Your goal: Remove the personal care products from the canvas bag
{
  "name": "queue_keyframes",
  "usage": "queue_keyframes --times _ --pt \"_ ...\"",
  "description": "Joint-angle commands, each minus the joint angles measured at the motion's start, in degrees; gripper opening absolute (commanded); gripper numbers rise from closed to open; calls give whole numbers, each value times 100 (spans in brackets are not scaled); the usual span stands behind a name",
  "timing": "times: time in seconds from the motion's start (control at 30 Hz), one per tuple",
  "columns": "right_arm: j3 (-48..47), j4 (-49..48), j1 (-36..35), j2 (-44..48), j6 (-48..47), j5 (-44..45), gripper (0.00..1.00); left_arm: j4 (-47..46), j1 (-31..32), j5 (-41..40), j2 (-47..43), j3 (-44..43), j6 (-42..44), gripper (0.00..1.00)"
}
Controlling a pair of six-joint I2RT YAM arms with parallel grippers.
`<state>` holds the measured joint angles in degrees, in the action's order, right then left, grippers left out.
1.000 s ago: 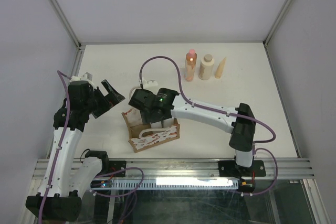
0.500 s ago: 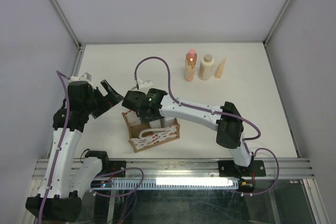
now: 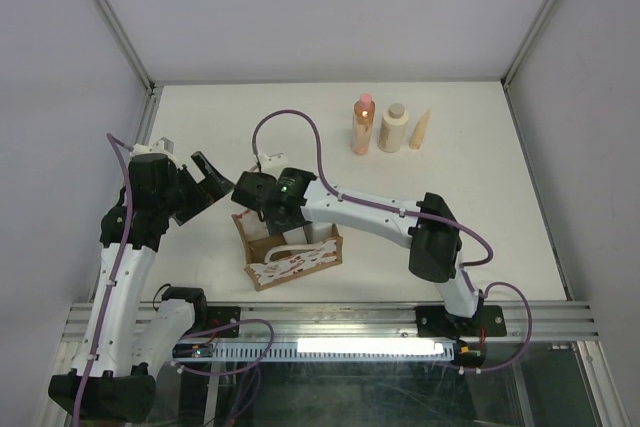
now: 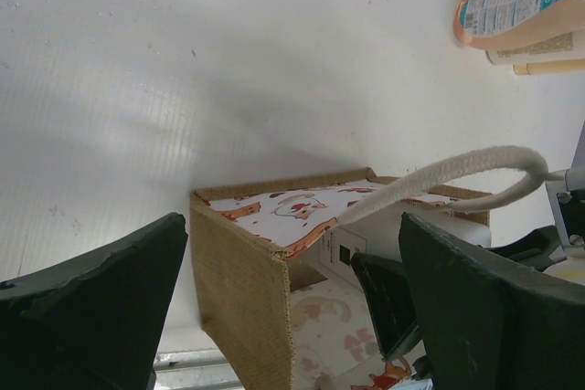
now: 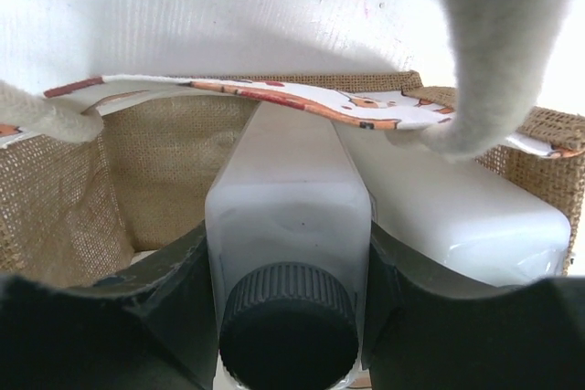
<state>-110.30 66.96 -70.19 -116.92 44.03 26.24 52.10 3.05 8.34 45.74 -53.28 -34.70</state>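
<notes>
The canvas bag stands at the near middle of the table, its rope handles up. My right gripper reaches into its middle. In the right wrist view the right gripper is shut on a white bottle with a dark grey cap, both fingers against its sides. A second white bottle lies beside it in the bag. The orange bottle and the beige bottle stand at the back of the table. My left gripper is open and empty, left of the bag.
A tan cone-shaped item stands right of the beige bottle. A rope handle hangs across the right wrist view, over the second bottle. The other handle arcs over the bag's opening. Enclosure walls border the table on three sides.
My right gripper has moved left and down into the bag, onto the white bottle, mostly in the first half second. The left arm has barely moved.
</notes>
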Motion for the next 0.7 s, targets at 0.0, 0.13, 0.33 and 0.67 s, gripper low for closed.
queue_keyframes --times 0.0,0.13,0.33,0.67 --pt "-261 -257 41 430 -414 117 0 -96 41 -60 3 -244 87 99" --pt "99 -739 41 1173 -700 85 0 -136 41 -51 34 -244 60 99" --pt "854 -2081 161 2482 -1317 -674 0 -219 43 -52 144 -253 78 99" --pt "1934 -3592 1799 4056 -509 -3723 0 -371 41 -42 368 -307 100 99"
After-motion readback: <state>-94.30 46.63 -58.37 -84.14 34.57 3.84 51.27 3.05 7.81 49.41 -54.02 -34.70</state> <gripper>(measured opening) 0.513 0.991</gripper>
